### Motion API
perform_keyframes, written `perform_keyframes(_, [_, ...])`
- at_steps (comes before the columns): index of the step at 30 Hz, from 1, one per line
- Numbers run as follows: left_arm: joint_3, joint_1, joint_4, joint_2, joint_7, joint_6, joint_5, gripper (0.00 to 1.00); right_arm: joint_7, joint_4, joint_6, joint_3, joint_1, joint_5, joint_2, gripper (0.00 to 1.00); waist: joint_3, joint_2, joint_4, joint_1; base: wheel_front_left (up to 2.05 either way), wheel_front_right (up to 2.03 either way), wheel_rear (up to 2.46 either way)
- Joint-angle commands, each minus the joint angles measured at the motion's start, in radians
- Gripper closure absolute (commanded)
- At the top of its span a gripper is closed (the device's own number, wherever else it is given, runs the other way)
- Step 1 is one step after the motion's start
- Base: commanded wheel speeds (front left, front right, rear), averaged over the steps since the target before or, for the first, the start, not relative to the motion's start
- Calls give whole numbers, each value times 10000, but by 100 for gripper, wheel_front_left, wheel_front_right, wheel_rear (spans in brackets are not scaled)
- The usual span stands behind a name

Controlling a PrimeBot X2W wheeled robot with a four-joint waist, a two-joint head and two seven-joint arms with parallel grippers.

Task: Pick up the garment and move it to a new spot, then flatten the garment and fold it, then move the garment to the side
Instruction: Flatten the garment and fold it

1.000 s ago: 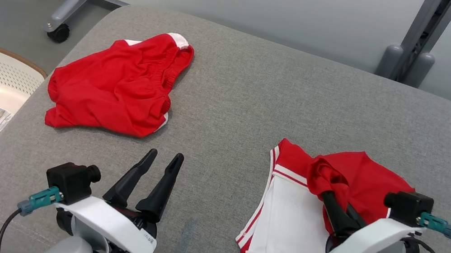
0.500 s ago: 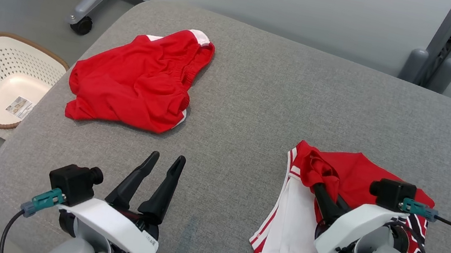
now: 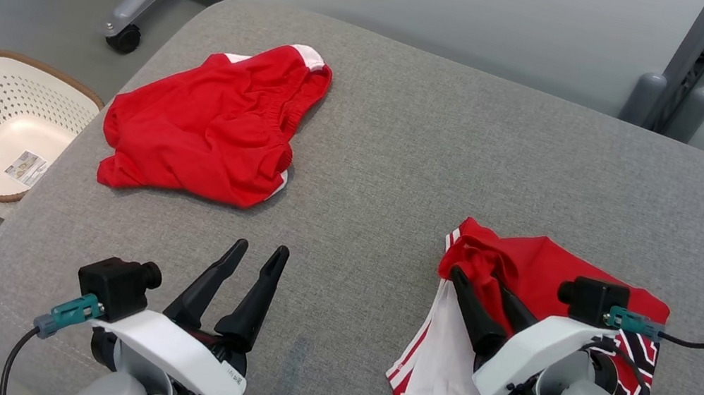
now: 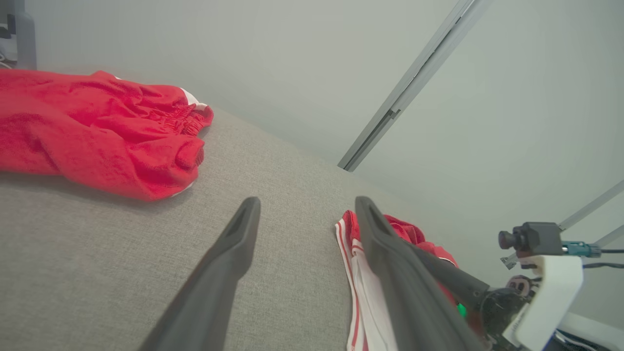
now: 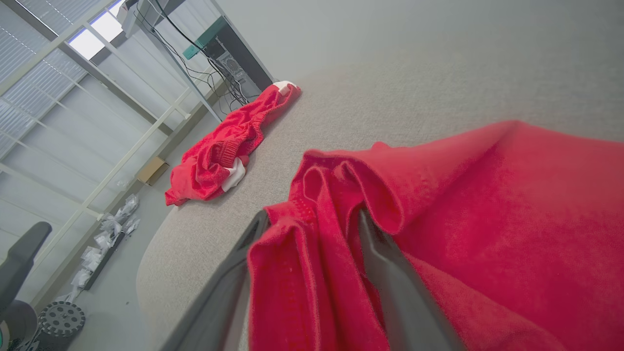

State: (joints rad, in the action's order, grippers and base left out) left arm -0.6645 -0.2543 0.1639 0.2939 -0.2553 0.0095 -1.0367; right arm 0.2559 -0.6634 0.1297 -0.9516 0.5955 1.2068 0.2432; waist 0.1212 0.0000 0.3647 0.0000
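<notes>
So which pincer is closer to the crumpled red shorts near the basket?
Left. The left pincer sits on the robot's side of the red shorts, not touching them. The right pincer is across the cushion, at the folded red-and-white garment.

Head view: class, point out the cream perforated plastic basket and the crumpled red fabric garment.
Cream perforated plastic basket point(image 3: 4, 96), head view, perforated wall.
Crumpled red fabric garment point(image 3: 207, 123), head view, cloth's middle.
</notes>
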Motion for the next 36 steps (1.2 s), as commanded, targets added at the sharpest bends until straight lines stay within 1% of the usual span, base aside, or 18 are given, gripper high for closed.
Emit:
perform_keyframes(1, [10, -40, 14, 31, 33, -5, 26, 0, 66, -5, 21, -41, 143, 125, 7, 0, -13, 0, -37, 0, 0, 0, 0])
perform_keyframes(4, [16, -33, 17, 42, 25, 30, 6, 0, 92, 317, 21, -133, 162, 206, 60, 0, -35, 0, -115, 0, 0, 0, 0])
perform_keyframes(10, [86, 81, 17, 74, 10, 65, -43, 0, 111, 1329, 21, -287, 207, 134, 490, 0, -137, 0, -367, 0, 0, 0, 0])
perform_keyframes(12, [105, 123, 2, 76, 3, 83, -52, 0, 110, 1755, 21, -166, 139, 174, 670, 0, -189, 0, -485, 0, 0, 0, 0])
perform_keyframes(15, [140, 185, -32, 95, -10, 96, -62, 0, 107, 2425, 21, 221, -33, 37, 1103, 0, -259, 0, -702, 0, 0, 0, 0])
perform_keyframes(18, [162, 218, -61, 150, -19, 102, -19, 0, 107, 2837, 21, 578, -223, -198, 1573, 0, -349, 0, -923, 0, 0, 0, 0])
perform_keyframes(22, [128, 200, -80, 146, -4, 125, 28, 0, 101, 2986, 21, 912, -578, -578, 2231, 0, -471, 0, -1191, 0, 0, 0, 0])
perform_keyframes(27, [80, 211, -68, 93, 33, 111, -19, 0, 100, 2623, 21, 1027, -870, -1448, 2353, 0, -519, 0, -1268, 0, 0, 0, 0])
perform_keyframes(28, [72, 210, -66, 87, 35, 109, -26, 0, 100, 2561, 21, 1117, -938, -1609, 2320, 11, -521, 0, -1270, 0, 0, 0, 0])
perform_keyframes(31, [31, 230, -48, 67, 54, 97, -39, 0, 101, 2337, 21, 1265, -1201, -1985, 2220, 51, -549, 0, -1250, 0, 0, 0, 0])
perform_keyframes(32, [12, 239, -38, 56, 64, 99, -43, 0, 101, 2231, 21, 1346, -1269, -2059, 2217, 51, -561, 0, -1236, 0, 0, 0, 0])
perform_keyframes(33, [0, 241, -35, 48, 67, 95, -49, 0, 101, 2111, 21, 1461, -1373, -2051, 2168, 50, -566, 0, -1223, 0, 0, 0, 0])
perform_keyframes(34, [-6, 246, -33, 41, 67, 90, -60, 0, 101, 1987, 21, 1585, -1471, -2026, 2148, 38, -569, 0, -1210, 0, 0, 0, 0])
perform_keyframes(36, [-10, 263, -28, 33, 65, 81, -80, 0, 96, 1678, 21, 1773, -1624, -1994, 2151, 0, -552, 0, -1189, 0, 0, 0, 0])
